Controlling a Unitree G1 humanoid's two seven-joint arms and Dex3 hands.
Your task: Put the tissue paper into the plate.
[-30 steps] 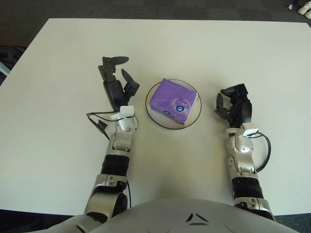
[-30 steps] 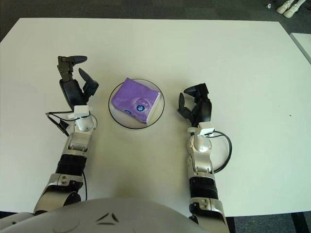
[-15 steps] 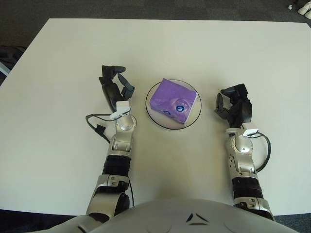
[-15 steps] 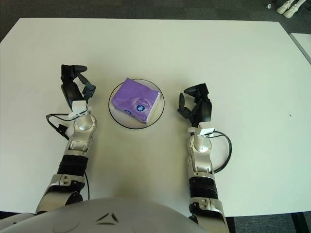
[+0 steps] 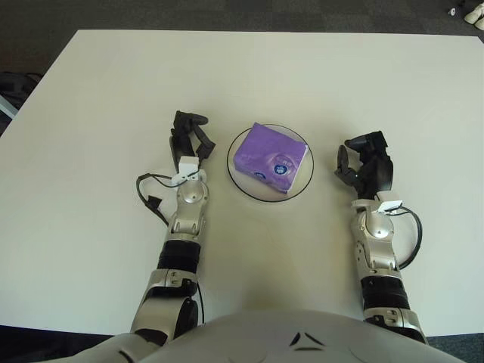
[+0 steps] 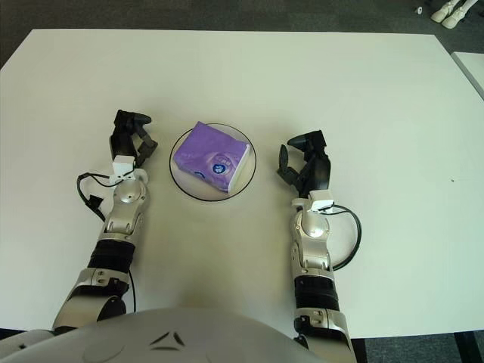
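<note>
Big white table [image 5: 318,68] with dark carpet showing past its far edge, and the plate [image 5: 239,175] is sitting pretty much dead centre with the purple tissue paper [image 5: 270,156] pack already lying inside it, so I'm calling the job basically done. My left hand [image 5: 187,134] is pulling back and tucking in just left of the plate, its fingers curling loosely around nothing compared with how spread they were a second ago. My right hand [image 5: 364,159] is parking just right of the plate, half-curled and empty, not touching anything.
</note>
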